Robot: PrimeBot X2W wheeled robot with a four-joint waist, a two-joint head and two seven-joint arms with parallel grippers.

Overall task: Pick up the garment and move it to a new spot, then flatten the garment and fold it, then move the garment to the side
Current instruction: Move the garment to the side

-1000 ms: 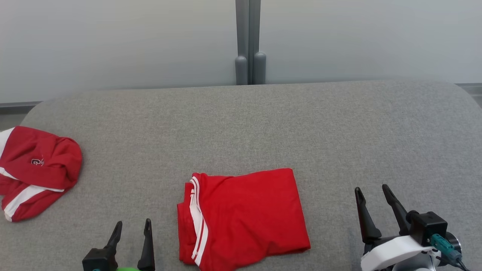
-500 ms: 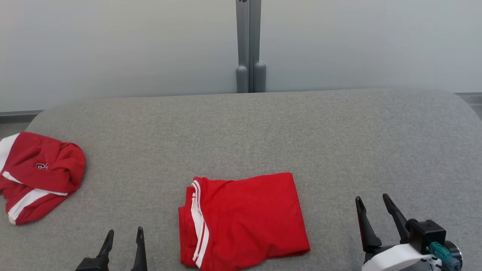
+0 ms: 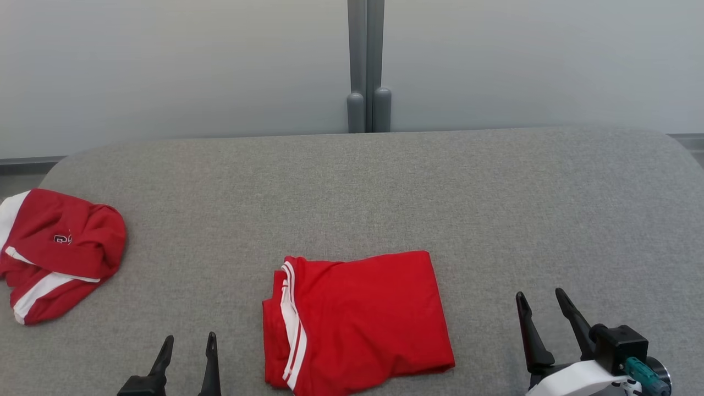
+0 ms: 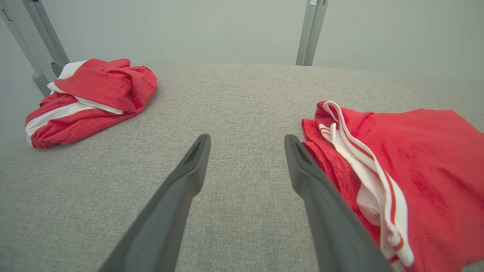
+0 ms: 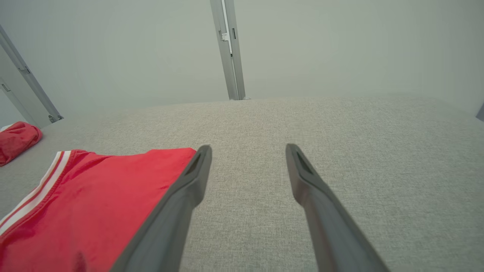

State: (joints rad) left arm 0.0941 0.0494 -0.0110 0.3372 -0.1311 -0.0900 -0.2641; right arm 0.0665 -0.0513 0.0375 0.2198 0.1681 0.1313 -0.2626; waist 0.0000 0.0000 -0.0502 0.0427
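The red garment (image 3: 357, 316) is found folded; only the move aside is judged left. The left gripper (image 3: 190, 336) and right gripper (image 3: 539, 293) are held spread wide, empty.

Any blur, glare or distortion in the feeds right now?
Head view: soft even light, folded garment sharp, no glare. Left wrist view: wide-angle stretch, near fingers slightly soft. Right wrist view: table weave crisp nearby, hazy toward its far edge.

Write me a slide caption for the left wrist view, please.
Open left gripper over the grey surface, between a crumpled garment and the folded garment.
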